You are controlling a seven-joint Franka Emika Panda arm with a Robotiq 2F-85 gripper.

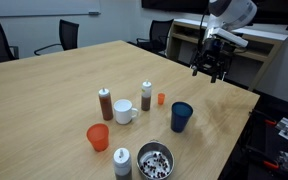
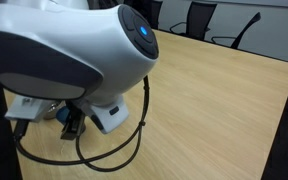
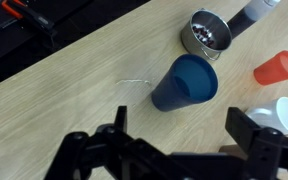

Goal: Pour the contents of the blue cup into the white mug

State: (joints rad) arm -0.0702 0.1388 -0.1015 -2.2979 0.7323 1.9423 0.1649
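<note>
In an exterior view the orange-red cup (image 1: 98, 137) stands at the near left of the group, with a brown shaker (image 1: 105, 103) behind it. The white mug (image 1: 125, 111) is just to the shaker's right. Further right the blue cup (image 1: 182, 117) stands upright on the table (image 1: 44, 100), apart from the mug and near the table's right edge. Furthest right and farther back, the gripper (image 1: 212, 68) hangs well above the tabletop. The wrist view shows its jaws spread wide with nothing between them and the cup below. The cup looks like smooth plastic, so it is probably light, a little springy and slippery. Because it tapers, a side hold around mid-body, firm but not crushing, would leave the rim free for tipping. Its contents cannot be made out.
</note>
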